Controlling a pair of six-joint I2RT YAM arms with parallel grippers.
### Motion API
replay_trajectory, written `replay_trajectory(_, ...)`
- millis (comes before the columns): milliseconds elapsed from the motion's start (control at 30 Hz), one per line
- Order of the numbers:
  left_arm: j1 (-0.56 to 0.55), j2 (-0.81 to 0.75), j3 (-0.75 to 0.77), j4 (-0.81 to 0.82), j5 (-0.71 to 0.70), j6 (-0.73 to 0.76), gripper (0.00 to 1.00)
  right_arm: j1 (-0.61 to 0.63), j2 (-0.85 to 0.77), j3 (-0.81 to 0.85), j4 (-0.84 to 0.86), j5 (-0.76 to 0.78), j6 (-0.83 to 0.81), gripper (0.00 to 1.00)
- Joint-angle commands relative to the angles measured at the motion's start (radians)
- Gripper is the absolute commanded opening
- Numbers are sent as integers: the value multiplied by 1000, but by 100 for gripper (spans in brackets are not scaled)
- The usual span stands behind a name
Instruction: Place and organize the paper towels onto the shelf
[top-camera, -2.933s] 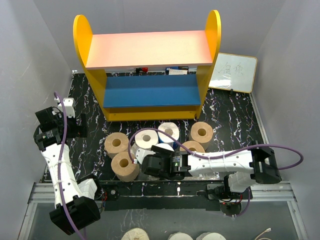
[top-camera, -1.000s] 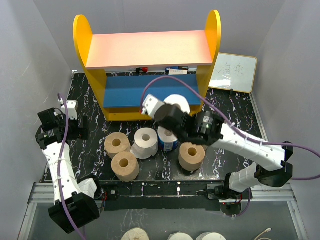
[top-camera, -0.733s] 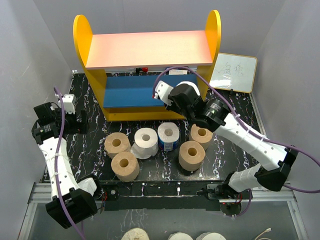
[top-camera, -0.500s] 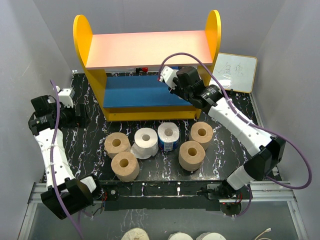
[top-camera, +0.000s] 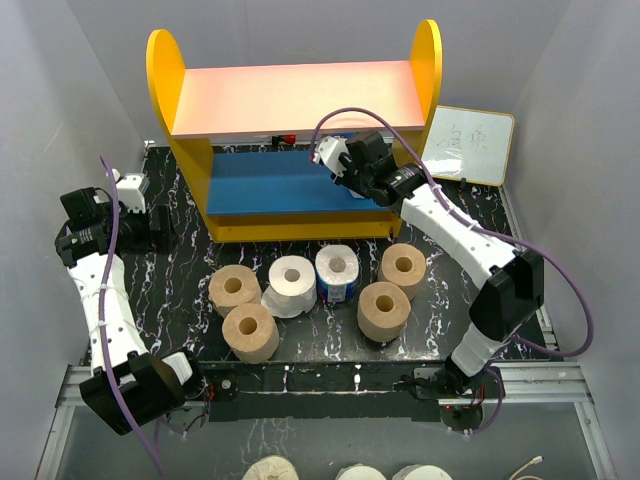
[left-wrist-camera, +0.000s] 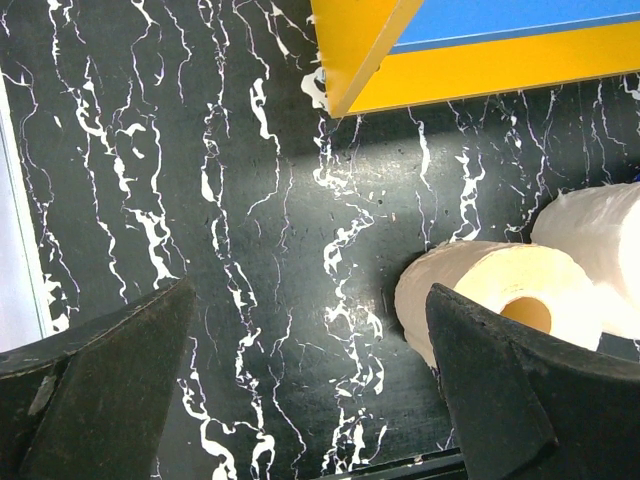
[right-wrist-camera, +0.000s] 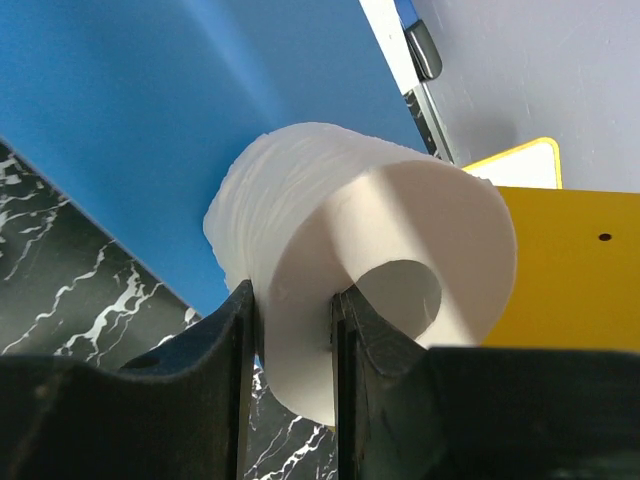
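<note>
Right end effector (right-wrist-camera: 292, 325) was closed partway on a white roll (right-wrist-camera: 370, 220): one finger (right-wrist-camera: 225, 340) was pressed on the outer wrap, the other (right-wrist-camera: 370, 340) was set inside the hollow core, with the roll's wall pinched between. The roll was held roughly upright over the blue lower board (right-wrist-camera: 110, 90) of the shelf (top-camera: 165, 70), toward the right yellow side panel; contact with the board could not be told. From above, this end effector (top-camera: 350, 165) was seen under the pink top board (top-camera: 300, 95).

Six rolls were seen on the bench (top-camera: 180, 290), nearer the arm bases than that end effector: four tan rolls (top-camera: 250, 332), a plain white roll (top-camera: 292, 283), a blue-wrapped roll (top-camera: 338, 270). A whiteboard (top-camera: 467, 145) was seen off to its right.

Left end effector (left-wrist-camera: 300, 390) was spread wide with nothing between the fingers, hovering over the bench. One of the tan rolls (left-wrist-camera: 490, 295) was seen near its right finger, and the shelf's yellow corner (left-wrist-camera: 360, 50) ahead of it.
</note>
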Motion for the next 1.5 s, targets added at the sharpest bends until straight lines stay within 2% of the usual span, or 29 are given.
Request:
replay_trajectory(0, 1, 5, -19, 21, -7, 24, 99, -14, -24, 3, 190, 110, -20, 12)
replay_trajectory(100, 1, 9, -32, 31, -11, 26, 99, -13, -49, -34, 286, 176, -45, 33)
replay_trajectory(200, 1, 17, -34, 32, -11, 25, 99, -11, -72, -3, 273, 201, -6, 59)
replay_trajectory(233, 1, 20, -34, 34, -11, 25, 99, -3, -85, 14, 255, 204, 17, 92)
replay_trajectory(267, 1, 21, -32, 35, -10, 22, 99, 7, -101, 26, 237, 205, 40, 98)
replay_trajectory(400, 1, 31, -26, 36, -5, 16, 99, 114, -193, 22, 210, 258, 108, 99)
replay_trajectory(467, 1, 36, -24, 35, -7, 12, 99, 223, -249, -18, 234, 370, 160, 99)
replay_trajectory(533, 1, 36, -23, 36, -8, 12, 99, 357, -293, 1, 126, 404, 302, 99)
replay_trajectory(600, 1, 34, -24, 37, -13, 11, 99, 412, -321, 35, -27, 177, 435, 99)
replay_trajectory(633, 1, 35, -25, 39, -17, 11, 99, 423, -348, 13, -42, 80, 496, 99)
replay_trajectory(667, 1, 34, -27, 38, -19, 11, 99, 439, -371, -26, -34, 61, 549, 99)
replay_trajectory(733, 2, 32, -30, 36, -22, 11, 99, 519, -375, -88, -60, 150, 582, 98)
replay_trajectory(800, 1, 27, -37, 37, -24, 10, 99, 642, -322, -132, -128, 331, 585, 98)
replay_trajectory(900, 0, 21, -60, 47, -26, 3, 99, 787, -206, -228, -153, 630, 523, 99)
replay_trajectory(933, 0, 25, -62, 43, -22, 1, 99, 812, -175, -270, -111, 669, 473, 99)
replay_trajectory(1033, -1, 38, -57, 24, -17, -1, 99, 853, -142, -400, 63, 685, 304, 99)
replay_trajectory(1167, -2, 24, -67, 25, -37, 7, 99, 851, -171, -440, 201, 535, 219, 98)
replay_trajectory(1467, -3, 20, -89, 31, -46, 12, 99, 797, -127, -445, 265, 367, 211, 96)
